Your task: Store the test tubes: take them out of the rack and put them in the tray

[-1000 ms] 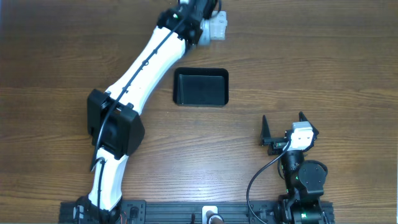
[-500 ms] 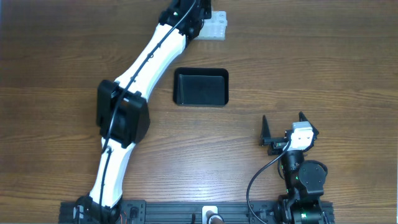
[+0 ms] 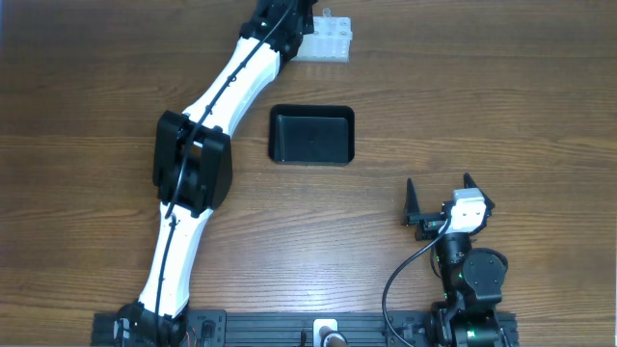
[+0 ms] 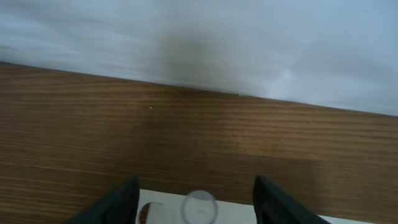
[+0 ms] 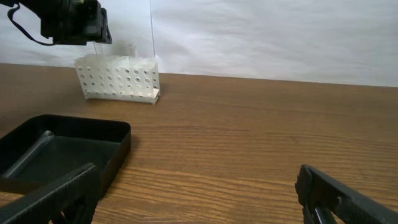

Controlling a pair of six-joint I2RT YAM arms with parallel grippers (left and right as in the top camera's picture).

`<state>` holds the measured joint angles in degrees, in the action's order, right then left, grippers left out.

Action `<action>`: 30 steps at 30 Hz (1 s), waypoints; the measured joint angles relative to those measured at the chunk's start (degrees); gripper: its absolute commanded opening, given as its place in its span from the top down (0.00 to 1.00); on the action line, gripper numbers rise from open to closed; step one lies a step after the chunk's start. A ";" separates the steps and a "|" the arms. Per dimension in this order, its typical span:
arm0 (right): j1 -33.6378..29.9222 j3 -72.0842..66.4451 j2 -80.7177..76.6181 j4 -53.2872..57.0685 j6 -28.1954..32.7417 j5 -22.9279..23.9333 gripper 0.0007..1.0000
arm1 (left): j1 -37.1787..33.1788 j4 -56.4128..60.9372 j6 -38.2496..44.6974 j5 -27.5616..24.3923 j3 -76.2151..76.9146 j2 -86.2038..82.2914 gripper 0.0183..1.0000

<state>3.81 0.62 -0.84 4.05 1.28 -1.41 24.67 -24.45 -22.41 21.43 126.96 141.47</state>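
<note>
Closest to my base, my right gripper [image 3: 439, 196] hangs low over the wooden worktop [image 3: 501, 96], nearer the base than the tray and off to its right side, well apart from it, with its two fingers spread wide and nothing between them. The black tray [image 3: 311, 111] lies flat in the middle of the worktop, a shallow rectangular box with raised walls and rounded corners. Beyond the tray, at the far edge of the worktop, stands the white rack [image 3: 330, 44], upright, its side wall dotted with rows of round holes. My left arm stretches past the tray's left side up to that rack, and my left gripper [image 4: 196, 193] sits just above the rack's left end. Its fingers are parted, and the round, clear top of a test tube [image 4: 200, 206] shows between them, standing in the rack, with a gap to each finger, so I hold nothing. Behind the rack rises a pale wall [image 5: 280, 37].
</note>
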 measured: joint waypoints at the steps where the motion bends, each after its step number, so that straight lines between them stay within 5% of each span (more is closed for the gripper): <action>1: 0.00 0.00 0.00 0.00 0.02 0.00 0.01 | 0.00 0.09 -0.11 -0.22 0.00 0.13 0.47; 17: 0.00 0.00 0.00 0.00 0.02 0.00 0.01 | 0.09 0.09 -0.72 -1.95 0.00 1.05 0.81; 30: 0.00 0.00 0.00 0.00 0.00 0.00 0.01 | 0.07 0.15 -0.74 -1.92 0.00 1.07 0.89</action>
<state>3.81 0.62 -0.84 4.05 1.28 -1.41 24.73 -24.29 -23.16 19.51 126.96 142.54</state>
